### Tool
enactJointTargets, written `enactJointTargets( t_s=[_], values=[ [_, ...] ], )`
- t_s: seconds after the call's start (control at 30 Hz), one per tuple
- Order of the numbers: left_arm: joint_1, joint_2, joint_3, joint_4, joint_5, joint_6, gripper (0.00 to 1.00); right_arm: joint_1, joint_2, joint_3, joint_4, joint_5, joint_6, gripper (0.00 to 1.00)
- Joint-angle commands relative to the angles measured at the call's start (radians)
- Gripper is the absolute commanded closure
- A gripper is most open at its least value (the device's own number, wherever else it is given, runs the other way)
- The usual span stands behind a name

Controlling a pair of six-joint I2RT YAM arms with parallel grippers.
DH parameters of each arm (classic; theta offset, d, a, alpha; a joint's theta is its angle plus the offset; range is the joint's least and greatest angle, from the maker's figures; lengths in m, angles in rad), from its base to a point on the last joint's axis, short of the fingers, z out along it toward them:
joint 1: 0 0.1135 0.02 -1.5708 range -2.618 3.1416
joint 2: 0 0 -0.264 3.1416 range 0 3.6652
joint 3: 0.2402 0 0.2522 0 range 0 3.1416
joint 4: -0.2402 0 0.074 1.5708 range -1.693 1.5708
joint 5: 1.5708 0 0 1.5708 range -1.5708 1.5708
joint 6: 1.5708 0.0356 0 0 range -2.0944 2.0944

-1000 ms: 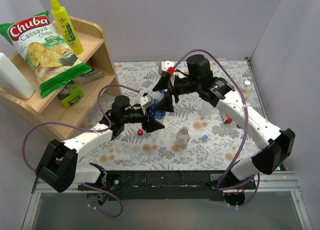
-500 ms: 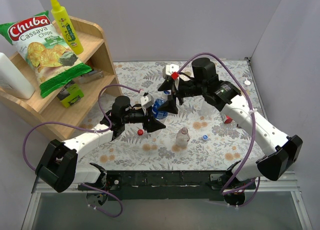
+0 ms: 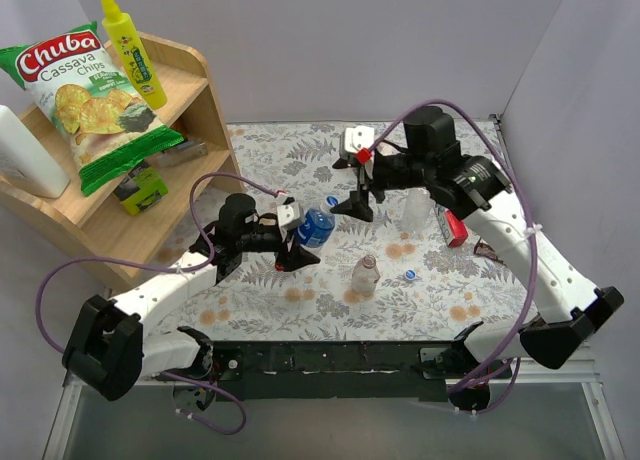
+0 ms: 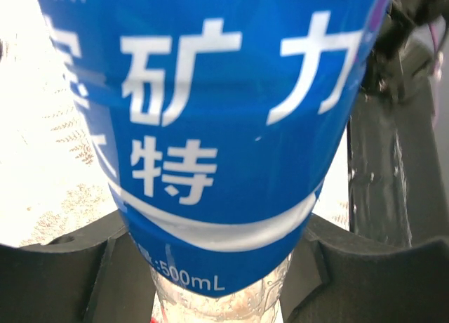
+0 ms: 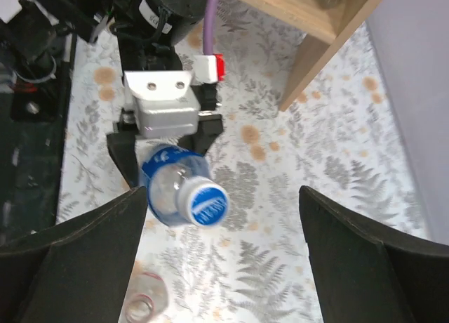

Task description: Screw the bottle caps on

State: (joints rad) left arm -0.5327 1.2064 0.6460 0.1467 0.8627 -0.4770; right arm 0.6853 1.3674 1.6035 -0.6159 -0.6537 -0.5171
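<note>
— Bottle caps [image 3: 331, 201]: where are they, and why is everything held this way?
— Start big. Over the floral surface [image 3: 270, 150], the left hand [image 3: 305, 235] is clamped around the blue-labelled bottle [image 3: 316, 225] and tips it so the neck points at the right hand [image 5: 223, 195]. That looks meant to brace the bottle against turning while the other hand works the cap.
— And the right hand?
— Its fingers are spread wide and carry nothing. In its wrist view the bottle's top sits between them, touching neither.
— So is that cap on?
— One blue cap [image 5: 209, 203] sits on the held bottle's neck. Whether it is tight cannot be told.
— Counts?
— Three bottles over the surface: the held one, an uncapped clear bottle [image 3: 366, 273] standing near the front, and what seems another clear bottle [image 3: 415, 208] beyond it. Three caps are in view, two blue and one red: the one on the neck, a loose blue cap [image 3: 409, 275] lying just right of the uncapped bottle, and the red one partly hidden under the left gripper.
</note>
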Motion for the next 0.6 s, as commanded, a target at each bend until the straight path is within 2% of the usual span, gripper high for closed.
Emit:
enactJointTargets(
  t_s=[0.0,0.1,0.2,0.3,0.43,0.57],
  values=[
    [0.000,-0.106,-0.008,-0.226,0.081,0.277,1.00,0.011,-0.099,0.043,-0.225,-0.030,-0.309,0.09],
    [-0.001,-0.136,-0.020,-0.280,0.096,0.342,1.00,0.057,-0.103,0.033,-0.352,-0.011,-0.464,0.16],
    [-0.006,-0.142,-0.011,-0.323,0.114,0.406,1.00,0.120,-0.077,0.056,-0.410,0.028,-0.526,0.23],
    [-0.052,-0.156,0.000,-0.380,0.076,0.500,1.00,0.190,-0.056,0.079,-0.421,0.068,-0.575,0.28],
    [-0.069,-0.143,0.018,-0.398,0.073,0.509,1.00,0.267,-0.044,0.087,-0.455,0.112,-0.641,0.31],
    [-0.073,-0.142,0.017,-0.398,0.068,0.512,1.00,0.302,-0.015,0.116,-0.516,0.135,-0.675,0.42]
  ],
)
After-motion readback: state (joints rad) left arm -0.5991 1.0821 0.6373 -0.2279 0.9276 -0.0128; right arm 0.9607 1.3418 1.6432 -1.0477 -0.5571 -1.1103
